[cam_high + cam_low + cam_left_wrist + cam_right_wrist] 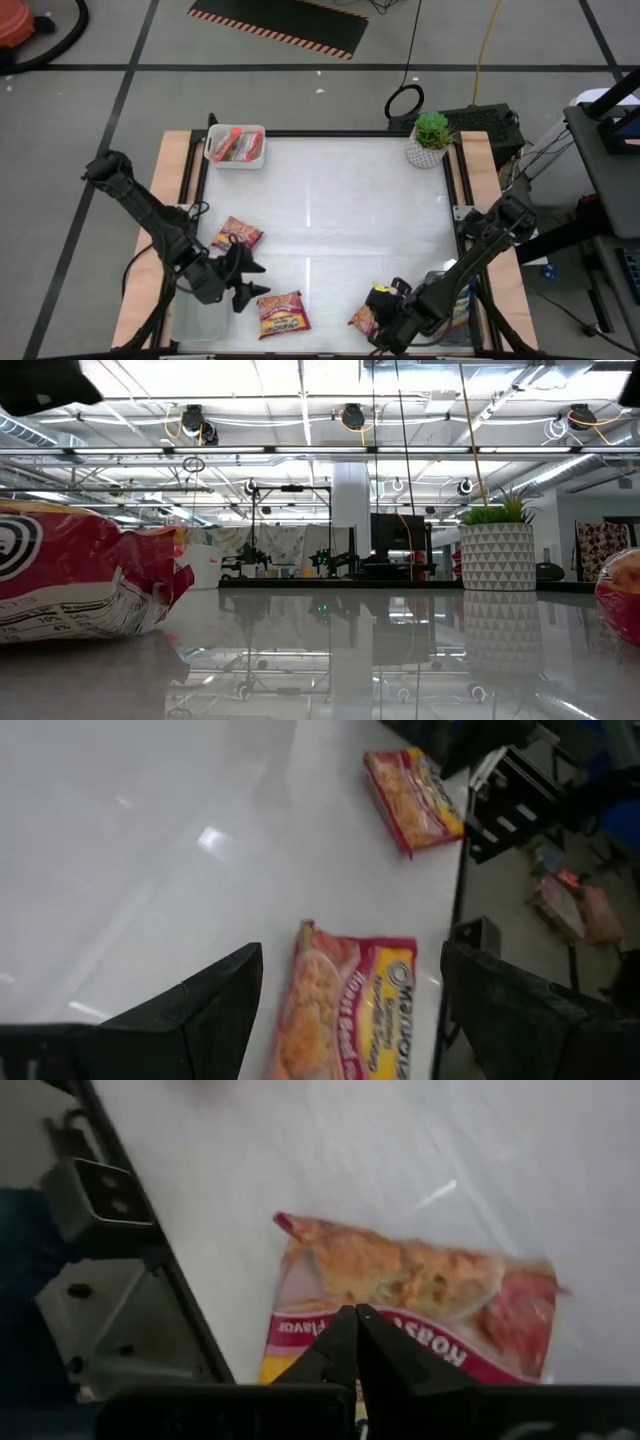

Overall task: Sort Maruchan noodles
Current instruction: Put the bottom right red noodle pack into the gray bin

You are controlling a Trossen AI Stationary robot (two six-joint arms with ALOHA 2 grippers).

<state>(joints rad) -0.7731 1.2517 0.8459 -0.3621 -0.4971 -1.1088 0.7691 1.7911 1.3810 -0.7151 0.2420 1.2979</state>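
Reading "Maruchan", a red noodle packet [345,1005] lies between the spread left pincer [350,1010] fingers. Three packets lie loose on the table [340,200]; the pressed-together right pincer [355,1330] hangs over one [420,1295].

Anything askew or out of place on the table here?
Nothing damaged or spilled. Three red packets lie loose at skewed angles on the table; others sit in the white bin. The plant stands upright.

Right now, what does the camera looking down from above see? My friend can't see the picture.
Two dark robot arms reach over a white table: the open left gripper beside a red noodle packet, the shut right gripper over another packet. A third packet lies left, a bin of packets and a potted plant at the far corners.
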